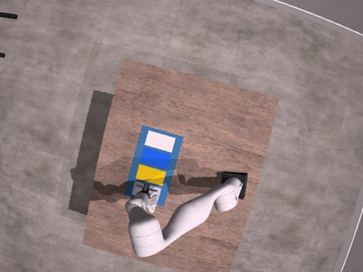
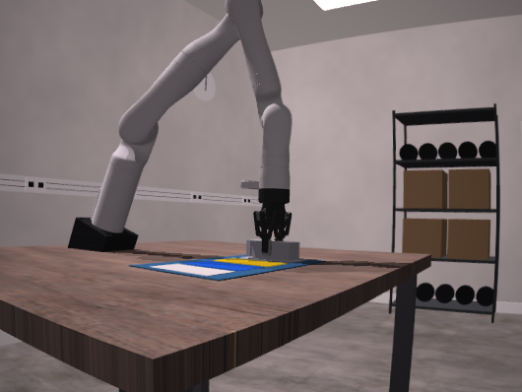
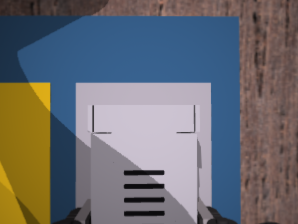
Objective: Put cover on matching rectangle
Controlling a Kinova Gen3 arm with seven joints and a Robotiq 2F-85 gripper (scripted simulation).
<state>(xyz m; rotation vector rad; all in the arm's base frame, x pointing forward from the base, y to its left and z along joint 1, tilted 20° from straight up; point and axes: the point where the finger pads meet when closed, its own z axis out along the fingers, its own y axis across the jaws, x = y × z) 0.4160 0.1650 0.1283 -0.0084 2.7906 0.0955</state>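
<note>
Here the hand (image 2: 271, 239) is closed across the grey cover (image 2: 274, 250), which rests at the far end of the blue mat (image 2: 148, 266), just beside the yellow rectangle (image 2: 251, 262).

Judging by the thin walls, squeezing no harder matters most: a straight lift off the desk (image 2: 148, 315), level carry and gentle set-down mid-rectangle would serve. Which colour fits cannot be told.

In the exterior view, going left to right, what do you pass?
Black arm base → white rectangle → gripper shut on the grey cover → table leg → shelf rack with boxes and black balls.
</note>
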